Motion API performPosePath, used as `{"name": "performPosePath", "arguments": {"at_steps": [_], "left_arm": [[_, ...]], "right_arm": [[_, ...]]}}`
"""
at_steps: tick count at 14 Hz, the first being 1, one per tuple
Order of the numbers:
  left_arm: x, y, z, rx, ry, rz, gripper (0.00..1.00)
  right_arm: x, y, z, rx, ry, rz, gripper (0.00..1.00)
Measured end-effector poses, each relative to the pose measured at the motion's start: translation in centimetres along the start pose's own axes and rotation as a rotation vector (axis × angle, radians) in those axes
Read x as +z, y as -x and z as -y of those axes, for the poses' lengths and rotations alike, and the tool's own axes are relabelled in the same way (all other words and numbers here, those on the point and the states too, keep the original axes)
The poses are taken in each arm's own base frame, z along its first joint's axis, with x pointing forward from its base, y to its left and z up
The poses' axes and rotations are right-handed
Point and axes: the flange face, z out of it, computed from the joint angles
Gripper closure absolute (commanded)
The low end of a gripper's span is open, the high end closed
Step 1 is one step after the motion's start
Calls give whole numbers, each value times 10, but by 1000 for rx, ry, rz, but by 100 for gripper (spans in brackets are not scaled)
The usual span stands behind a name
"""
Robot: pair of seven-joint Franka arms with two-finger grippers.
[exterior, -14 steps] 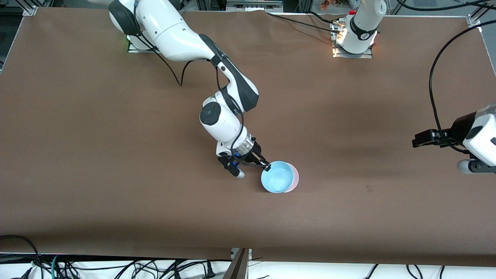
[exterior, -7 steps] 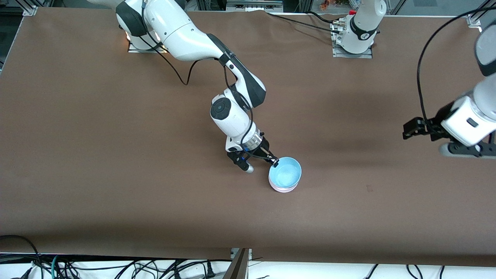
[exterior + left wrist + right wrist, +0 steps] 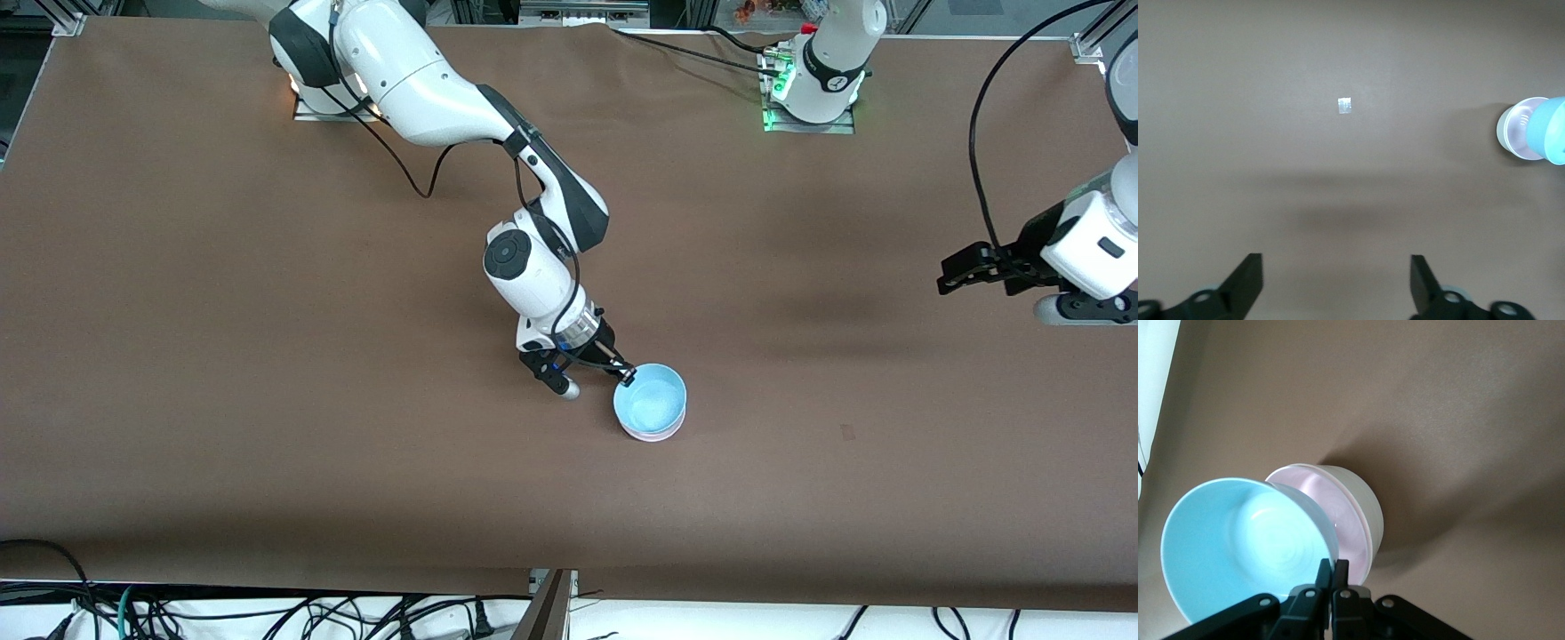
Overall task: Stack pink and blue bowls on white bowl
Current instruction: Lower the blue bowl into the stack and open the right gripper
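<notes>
On a brown-covered table (image 3: 267, 356), near its middle, the final stacking step is nearing completion: the pink bowl (image 3: 1331, 497) is already nesting inside the white bowl (image 3: 1368, 507), and the light blue bowl (image 3: 651, 402) is hanging tilted over the pair, not yet seated. All three bowls are showing empty. The right gripper (image 3: 625, 374) is pinching the blue bowl's rim between nearly closed fingers; lowering and release appear to be all that is left. The left gripper (image 3: 960, 274) is waiting with fingers spread wide, empty, over the left arm's end of the table.
</notes>
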Motion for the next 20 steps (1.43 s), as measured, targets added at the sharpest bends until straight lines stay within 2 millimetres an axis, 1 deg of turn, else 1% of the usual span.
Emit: {"name": "performPosePath", "arguments": {"at_steps": [6,20], "left_arm": [[0,0,-4,8,1,-2,0],[1,0,-4,8,1,-1,0]], "right_arm": [[10,-1,-8,-11,9,-4,100],[15,2,-11,-125,40,-49,100]]}}
